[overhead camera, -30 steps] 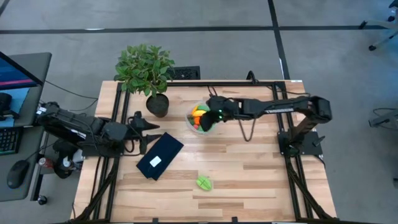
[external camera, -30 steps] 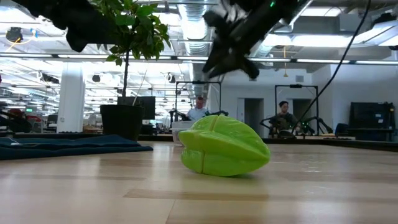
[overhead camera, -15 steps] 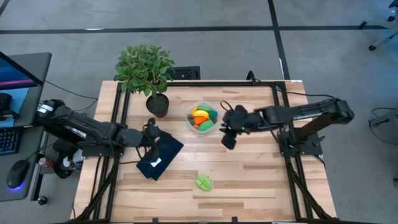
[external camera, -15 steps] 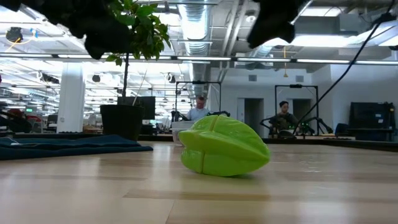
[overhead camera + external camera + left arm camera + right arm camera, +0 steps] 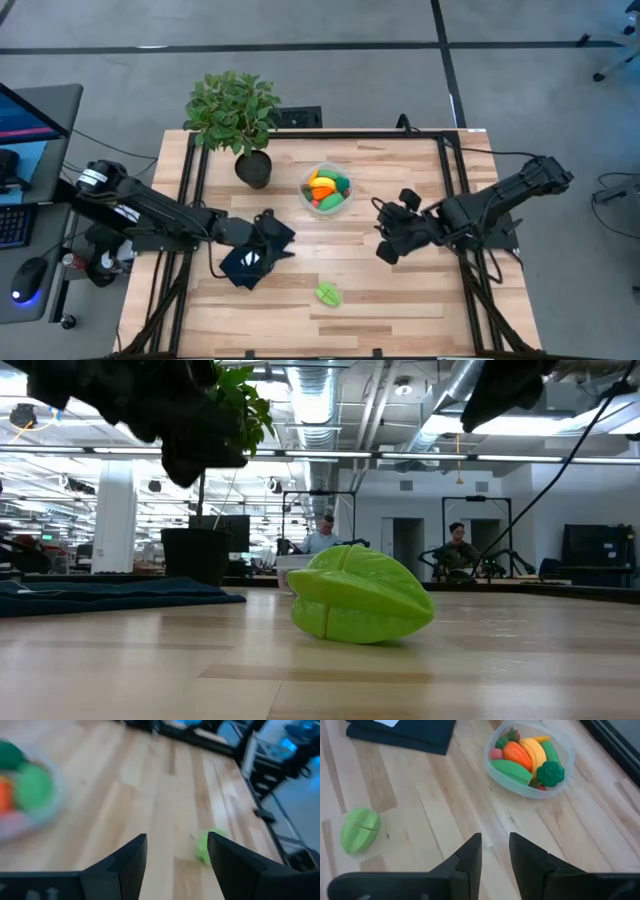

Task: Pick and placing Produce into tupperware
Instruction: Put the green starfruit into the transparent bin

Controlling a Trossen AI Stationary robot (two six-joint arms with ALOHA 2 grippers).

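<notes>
Overhead, the tupperware point(image 5: 327, 190) sits near the back centre of the table point(image 5: 400, 290), beside the potted plant point(image 5: 235, 115), and already holds orange, yellow and green produce. One green starfruit-shaped piece point(image 5: 328, 294) lies alone near the front edge. The left gripper point(image 5: 268, 240) hangs over the dark flat rectangle point(image 5: 247, 262); the right gripper point(image 5: 388, 238) hangs over bare wood, to the right of the container and apart from it. At table height, the green piece point(image 5: 360, 596) rests on the wood in the foreground, with the plant's pot point(image 5: 195, 556) behind it and two people point(image 5: 455, 552) seated in the room beyond; both arms show only as dark shapes overhead. From the left wrist, the left gripper point(image 5: 176, 855) has its fingers apart with nothing between them, the green piece point(image 5: 203, 847) ahead and what appears to be the container point(image 5: 25, 795), blurred, off to one side. From the right wrist, the right gripper point(image 5: 495, 851) has its fingers narrowly apart and empty, with the filled tupperware point(image 5: 530, 759), the loose green piece point(image 5: 360, 830) and the dark rectangle point(image 5: 405, 732) all in view.
</notes>
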